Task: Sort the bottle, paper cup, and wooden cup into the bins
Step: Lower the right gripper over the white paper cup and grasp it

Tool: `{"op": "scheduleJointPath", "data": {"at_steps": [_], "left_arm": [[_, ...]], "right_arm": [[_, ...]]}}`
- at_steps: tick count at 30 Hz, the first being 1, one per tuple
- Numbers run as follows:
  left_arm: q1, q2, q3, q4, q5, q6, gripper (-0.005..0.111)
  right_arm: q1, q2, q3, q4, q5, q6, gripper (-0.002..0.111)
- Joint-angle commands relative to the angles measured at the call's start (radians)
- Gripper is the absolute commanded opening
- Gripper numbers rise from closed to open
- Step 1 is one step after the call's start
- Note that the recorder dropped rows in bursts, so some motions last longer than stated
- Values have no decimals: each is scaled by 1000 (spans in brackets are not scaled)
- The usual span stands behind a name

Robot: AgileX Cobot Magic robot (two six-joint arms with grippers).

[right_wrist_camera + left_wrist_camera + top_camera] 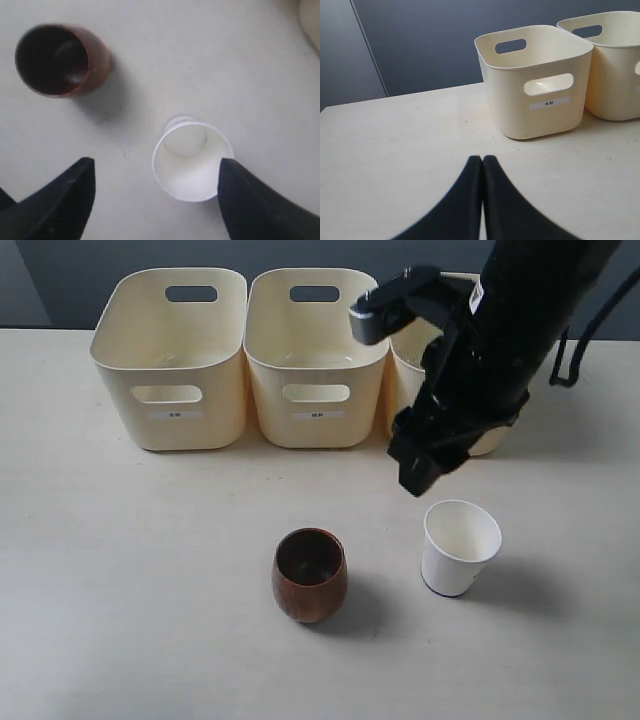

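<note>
White paper cup (192, 160) stands upright just below the right gripper (156, 167), jaws spread and empty. Pickup seems in hand; next calls for lowering astride its wall and closing gently.

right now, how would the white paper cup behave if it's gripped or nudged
The paper cup looks empty and thin-walled, so it is probably very light and easy to crush. It stands on its narrow base, so a nudge may tip it.
</note>
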Motion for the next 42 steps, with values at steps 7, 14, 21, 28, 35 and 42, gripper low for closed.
{"op": "scheduleJointPath", "data": {"at_steps": [7, 14, 21, 28, 35, 42], "left_arm": [[-4, -5, 1, -7, 0, -2, 0], [-4, -5, 1, -7, 0, -2, 0], [-4, -5, 1, -7, 0, -2, 0], [-4, -5, 1, -7, 0, -2, 0], [-4, -5, 1, -7, 0, -2, 0], [-4, -5, 1, -7, 0, -2, 0]], "right_arm": [[2, -5, 152, 20, -2, 7, 66], [10, 3, 206, 5, -33, 7, 66], [10, 37, 209, 5, -91, 5, 66], [10, 89, 209, 2, -147, -19, 66], [10, 140, 209, -10, -184, -19, 66], [10, 176, 209, -12, -184, -19, 66]]}}
